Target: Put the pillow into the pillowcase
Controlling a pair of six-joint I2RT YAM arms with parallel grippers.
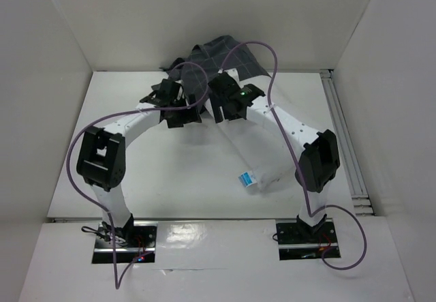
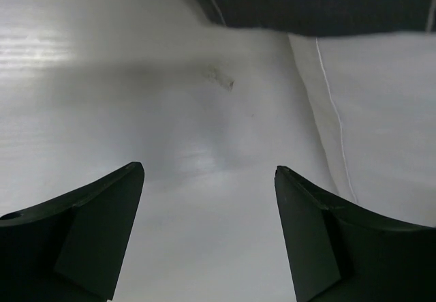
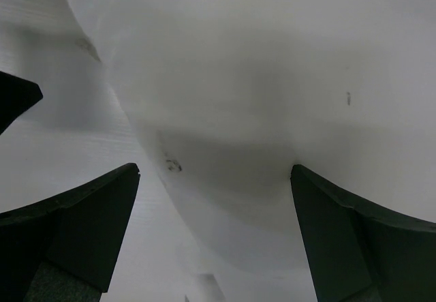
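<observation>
The pillow lies on the table, its far end touching the pillowcase behind it.

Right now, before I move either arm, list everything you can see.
pillowcase: one, dark grey with light grid, bunched at the far edge
pillow: one, white, centre-right, far end meeting the pillowcase
tag: one, white and blue, pillow's near end
table: one, white, under everything
cables: two, purple, one looping on each side
arms: two, white and black, reaching toward the far middle
left fingers: two, black, open over bare table
right fingers: two, black, open above the pillow
</observation>
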